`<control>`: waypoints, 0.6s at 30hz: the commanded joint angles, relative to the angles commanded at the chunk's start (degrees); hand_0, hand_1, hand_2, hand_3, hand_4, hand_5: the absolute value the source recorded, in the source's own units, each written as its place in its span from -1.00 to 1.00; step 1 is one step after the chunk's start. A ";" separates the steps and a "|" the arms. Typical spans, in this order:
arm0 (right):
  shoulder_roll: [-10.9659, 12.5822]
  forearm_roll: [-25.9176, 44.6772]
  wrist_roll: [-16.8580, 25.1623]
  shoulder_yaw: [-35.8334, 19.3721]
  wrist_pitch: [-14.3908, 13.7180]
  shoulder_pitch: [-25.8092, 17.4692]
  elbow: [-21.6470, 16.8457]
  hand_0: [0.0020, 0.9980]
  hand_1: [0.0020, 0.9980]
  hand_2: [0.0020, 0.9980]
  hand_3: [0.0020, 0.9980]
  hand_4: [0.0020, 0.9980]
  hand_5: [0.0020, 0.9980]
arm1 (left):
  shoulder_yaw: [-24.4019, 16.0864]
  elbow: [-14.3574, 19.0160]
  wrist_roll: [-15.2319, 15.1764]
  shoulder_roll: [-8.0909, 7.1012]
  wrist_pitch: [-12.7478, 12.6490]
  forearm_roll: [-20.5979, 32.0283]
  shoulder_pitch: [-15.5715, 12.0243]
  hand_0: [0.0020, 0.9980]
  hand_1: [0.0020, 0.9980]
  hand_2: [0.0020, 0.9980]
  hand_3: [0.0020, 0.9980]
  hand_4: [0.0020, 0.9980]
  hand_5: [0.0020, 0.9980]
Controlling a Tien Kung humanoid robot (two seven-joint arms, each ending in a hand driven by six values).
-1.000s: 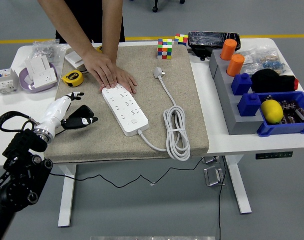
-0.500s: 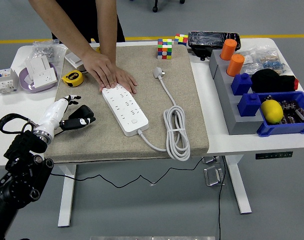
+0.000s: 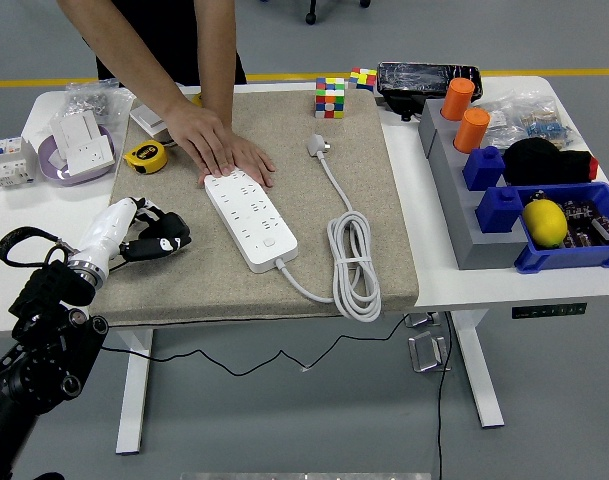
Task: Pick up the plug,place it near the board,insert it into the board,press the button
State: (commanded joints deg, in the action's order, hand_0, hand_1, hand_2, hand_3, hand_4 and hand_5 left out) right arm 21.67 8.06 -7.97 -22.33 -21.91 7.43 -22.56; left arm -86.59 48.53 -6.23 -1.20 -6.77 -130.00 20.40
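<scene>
A white power strip [image 3: 250, 217] lies diagonally on the beige mat [image 3: 374, 190]. Its cable coils at the right [image 3: 355, 262] and ends in a white plug [image 3: 317, 147] lying loose at the mat's far middle. A person's hand [image 3: 224, 152] presses flat on the strip's far end. My left hand [image 3: 149, 232], white with black fingertips, hovers over the mat's left edge, well left of the strip, fingers loosely curled and holding nothing. My right arm is out of view.
A yellow tape measure [image 3: 145, 155] and a purple bowl with a white socket [image 3: 76, 150] sit at the left. A colour cube [image 3: 330, 97] stands at the mat's far edge. Grey blocks with orange cylinders [image 3: 464, 115] and a blue bin [image 3: 574, 235] fill the right.
My left hand has drawn slightly toward me and its fingers have curled in from a spread pose. The person's hand and the strip have stayed put.
</scene>
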 joint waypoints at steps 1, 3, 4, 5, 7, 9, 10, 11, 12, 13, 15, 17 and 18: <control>0.01 0.04 0.00 0.00 -0.01 0.00 0.01 0.57 0.48 0.46 0.51 1.00 1.00 | -0.02 -0.17 -0.05 0.02 -0.16 0.00 0.06 0.22 0.31 -0.05 -0.01 1.00 -0.25; 0.03 0.06 0.00 0.02 -0.02 -0.01 0.01 0.57 0.48 0.46 0.51 1.00 1.00 | -0.09 -0.49 -0.16 0.10 -0.70 0.00 0.19 0.22 0.31 -0.05 -0.01 1.00 -0.25; 0.04 0.06 0.00 0.03 -0.02 -0.02 0.00 0.57 0.48 0.46 0.51 1.00 1.00 | -0.09 -0.58 -0.18 0.10 -0.96 0.00 0.24 0.22 0.31 -0.05 -0.01 1.00 -0.25; 0.04 0.09 0.00 0.05 -0.02 -0.03 0.01 0.57 0.48 0.46 0.51 1.00 1.00 | -0.08 -0.68 -0.15 0.09 -1.14 0.00 0.28 0.22 0.31 -0.05 -0.01 1.00 -0.25; 0.05 0.16 -0.01 0.18 -0.02 -0.04 0.02 0.57 0.48 0.47 0.51 1.00 1.00 | -0.09 -1.05 -0.15 0.05 -1.58 0.00 0.43 0.18 0.28 -0.08 -0.05 1.00 -0.47; 0.06 0.16 0.00 0.18 -0.04 -0.04 0.00 0.57 0.48 0.47 0.51 1.00 1.00 | -0.13 -1.32 -0.15 0.03 -1.92 0.00 0.51 0.18 0.28 -0.08 -0.05 1.00 -0.47; 0.07 0.16 0.01 0.21 -0.04 -0.03 0.00 0.57 0.48 0.47 0.51 1.00 1.00 | -0.16 -1.52 -0.16 0.01 -2.15 0.00 0.55 0.18 0.28 -0.08 -0.05 1.00 -0.47; 0.07 0.16 0.01 0.25 -0.05 -0.02 0.00 0.57 0.48 0.47 0.51 1.00 1.00 | -0.19 -1.67 -0.16 0.00 -2.30 0.00 0.57 0.18 0.28 -0.08 -0.05 1.00 -0.47; 0.08 0.15 0.02 0.26 -0.05 -0.01 -0.01 0.57 0.48 0.46 0.51 1.00 1.00 | -0.21 -1.77 -0.16 -0.01 -2.39 0.00 0.57 0.14 0.25 -0.10 -0.05 0.95 -0.57; 0.08 0.15 0.03 0.25 -0.07 -0.01 -0.02 0.57 0.48 0.46 0.51 1.00 1.00 | -0.22 -1.83 -0.16 -0.02 -2.47 0.00 0.56 0.14 0.25 -0.10 -0.05 0.95 -0.57; 0.10 0.16 0.03 0.29 -0.09 -0.03 -0.02 0.57 0.48 0.46 0.51 1.00 1.00 | -0.24 -1.95 -0.19 -0.04 -2.81 0.00 0.52 0.14 0.25 -0.10 -0.05 0.95 -0.57; 0.11 0.19 0.01 0.36 -0.10 -0.04 -0.01 0.57 0.48 0.46 0.51 1.00 1.00 | -0.23 -1.98 -0.22 -0.06 -3.04 0.00 0.53 0.14 0.25 -0.10 -0.05 0.95 -0.57; 0.12 0.19 0.01 0.38 -0.10 -0.04 -0.02 0.57 0.48 0.46 0.51 1.00 1.00 | -0.25 -1.99 -0.25 -0.08 -3.23 0.00 0.53 0.08 0.14 -0.10 -0.02 0.60 -0.78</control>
State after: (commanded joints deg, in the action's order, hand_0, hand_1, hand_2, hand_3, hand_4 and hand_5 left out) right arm 21.79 8.26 -7.96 -21.95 -22.01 7.39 -22.58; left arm -86.83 46.54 -6.48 -1.28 -10.00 -130.00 20.94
